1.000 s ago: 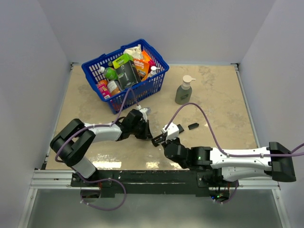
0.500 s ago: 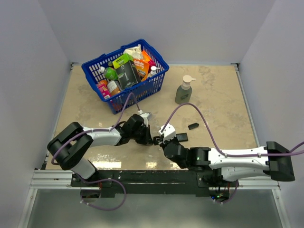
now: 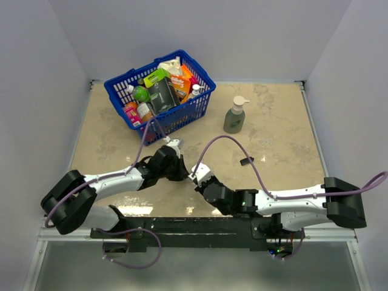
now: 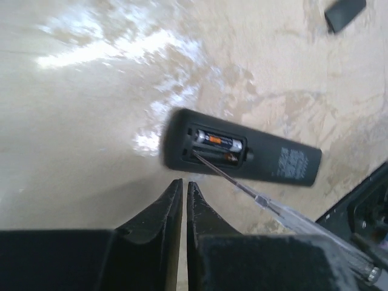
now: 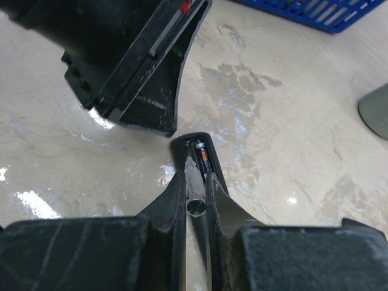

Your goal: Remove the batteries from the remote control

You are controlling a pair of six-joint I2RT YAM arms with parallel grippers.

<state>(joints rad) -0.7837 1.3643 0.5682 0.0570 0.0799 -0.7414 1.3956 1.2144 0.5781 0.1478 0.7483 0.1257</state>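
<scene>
Left wrist view: the left gripper hangs with its jaws nearly together on nothing, just short of the remote control. The remote lies flat on the marble table at 1 o'clock from the fingertips, slot facing up. One battery with an orange band sits in the slot; a second I cannot make out. The right gripper is clamped on a clear rod whose tip reaches into the slot. A black cover piece lies well apart at 2 o'clock.
</scene>
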